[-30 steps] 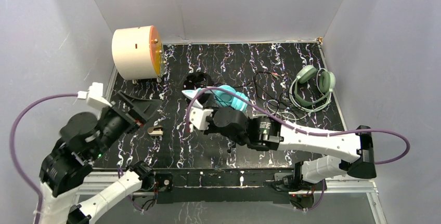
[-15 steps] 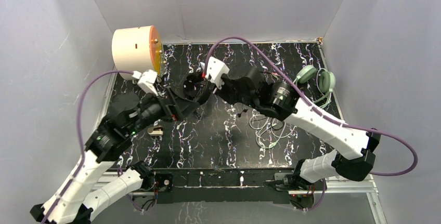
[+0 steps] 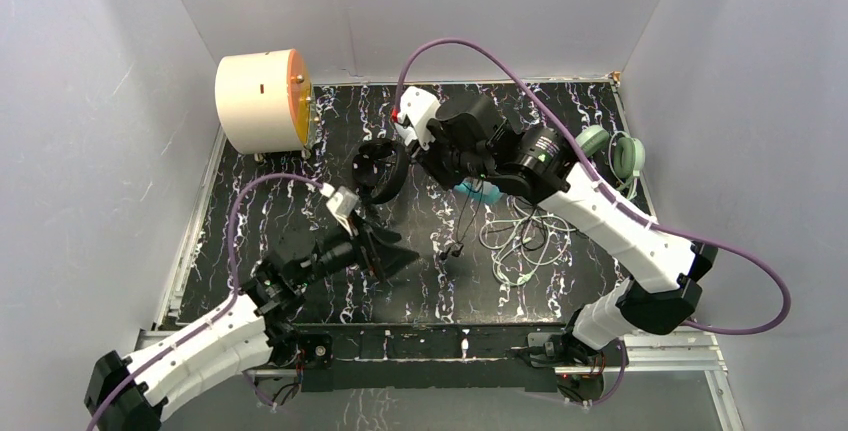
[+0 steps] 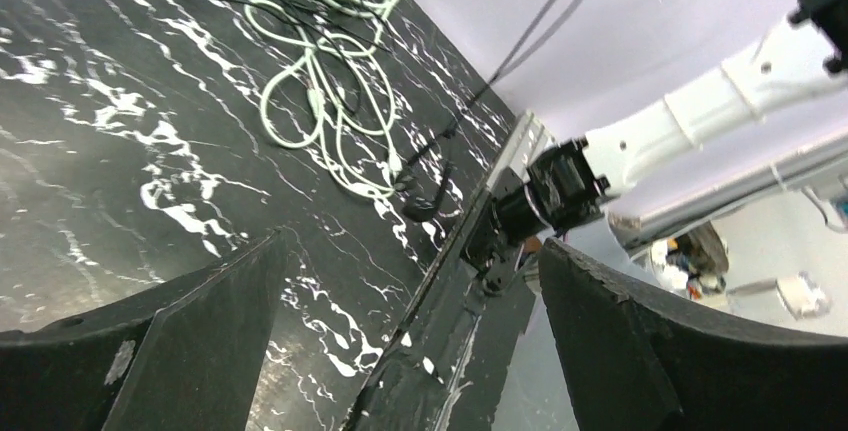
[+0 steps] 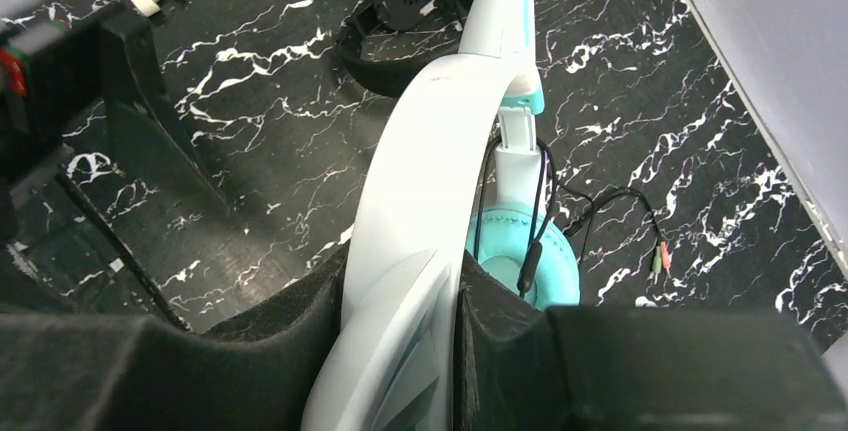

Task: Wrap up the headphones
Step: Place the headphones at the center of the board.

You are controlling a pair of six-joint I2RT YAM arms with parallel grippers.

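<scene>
Bare tabletop (image 3: pixel 290 216) lies open between the cream drum (image 3: pixel 262 101) and the left arm (image 3: pixel 200 336). Rightward, the black headset (image 3: pixel 362 163), the tangled pale cable (image 3: pixel 515 251) and the right arm (image 3: pixel 610 221) carrying the teal headset (image 3: pixel 478 191) block passage.

White arms (image 3: pixel 620 226), black joints (image 3: pixel 540 156), purple cables (image 3: pixel 480 45)

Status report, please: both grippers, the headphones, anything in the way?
Right gripper shut on teal headset, at white band. Left gripper open, empty. Its cord hangs loose, unwrapped. Black headset lies close by.

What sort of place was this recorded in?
Most likely a lab robot cell, not a home: plain pale walls box in a black marbled table, with the left arm and right arm mounted at its near edge.
</scene>
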